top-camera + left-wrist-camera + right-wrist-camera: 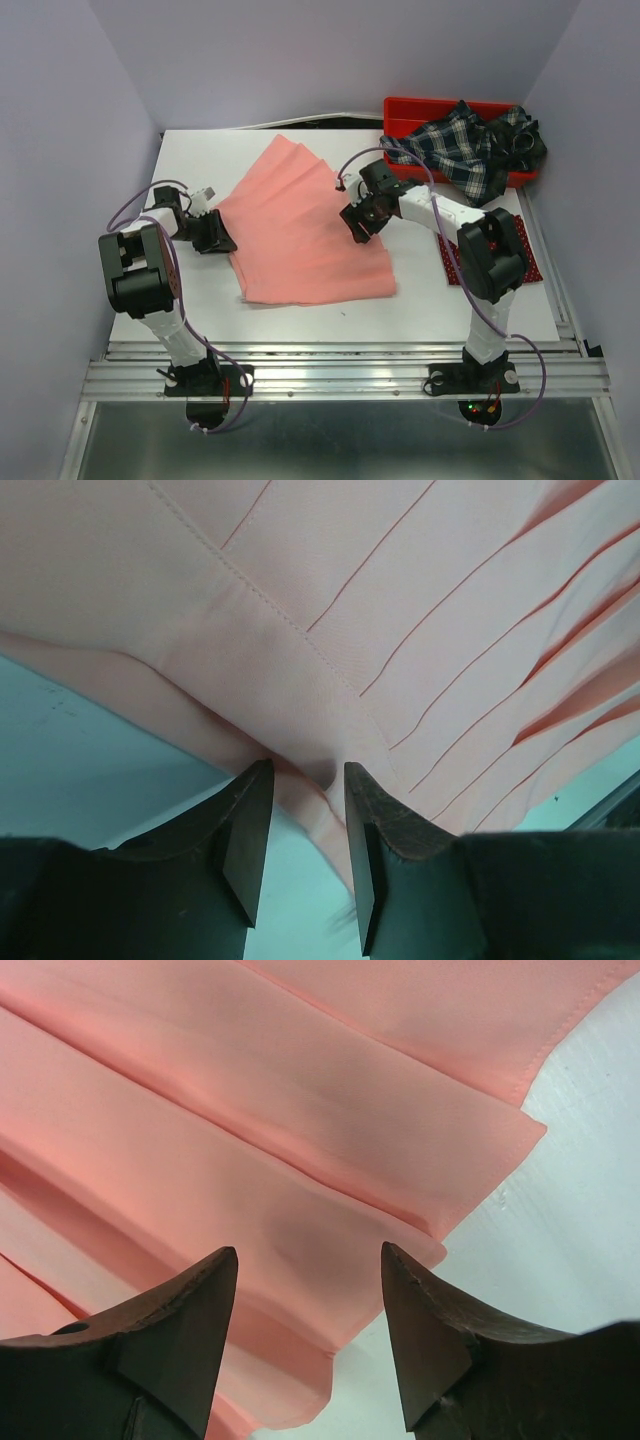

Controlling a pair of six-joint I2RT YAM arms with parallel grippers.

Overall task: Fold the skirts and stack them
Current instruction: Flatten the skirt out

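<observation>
The salmon-pink skirt [300, 225] lies spread flat on the white table [420, 310]. My left gripper [215, 235] is low at its left edge. In the left wrist view the jaws [307, 770] stand a little apart, with the skirt's hem [330, 670] lying between the tips. My right gripper [358, 222] is open over the skirt's right edge. The right wrist view shows it [308, 1252] above pleated folds [280, 1150], not touching them. The plaid skirt [465, 148] is heaped in the red bin [420, 108]. The dark red dotted skirt [527, 266] lies flat, partly under my right arm.
The red bin stands at the back right corner against the wall. Purple-grey walls close in the table on the left, back and right. A metal rail [340, 365] runs along the near edge by the arm bases.
</observation>
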